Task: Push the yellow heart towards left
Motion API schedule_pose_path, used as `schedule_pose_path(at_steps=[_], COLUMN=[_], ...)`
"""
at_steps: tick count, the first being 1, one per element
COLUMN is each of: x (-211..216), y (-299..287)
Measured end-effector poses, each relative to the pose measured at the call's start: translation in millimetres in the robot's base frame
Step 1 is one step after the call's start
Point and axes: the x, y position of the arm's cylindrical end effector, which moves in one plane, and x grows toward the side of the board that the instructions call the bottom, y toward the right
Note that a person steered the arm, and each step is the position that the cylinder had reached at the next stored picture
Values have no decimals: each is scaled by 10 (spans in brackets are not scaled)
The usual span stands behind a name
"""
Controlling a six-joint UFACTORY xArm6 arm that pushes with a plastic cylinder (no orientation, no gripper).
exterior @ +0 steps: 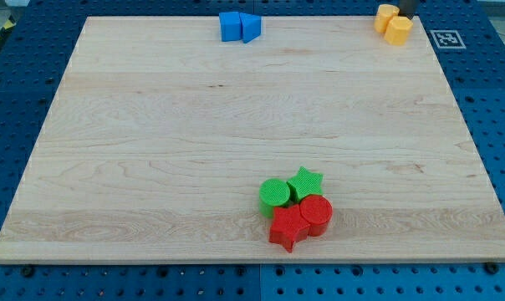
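Two yellow blocks touch each other at the view's top right corner of the board. The upper-left one looks like the yellow heart (386,16); the lower-right one is a yellow pentagon (399,30). My tip (406,17) shows as a dark rod coming in from the top edge. It stands just right of the heart and right above the pentagon, close to or touching them.
A blue cube (229,26) and a blue triangle (250,27) touch at the top edge, left of centre. A green circle (274,194), green star (305,183), red circle (316,214) and red star (288,227) cluster near the bottom. The wooden board (152,150) lies on a blue pegboard.
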Motion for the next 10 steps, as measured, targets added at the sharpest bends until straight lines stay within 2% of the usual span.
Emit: schedule_pose_path(at_steps=[4, 7, 10], x=[-3, 4, -5], y=[-173, -722, -781])
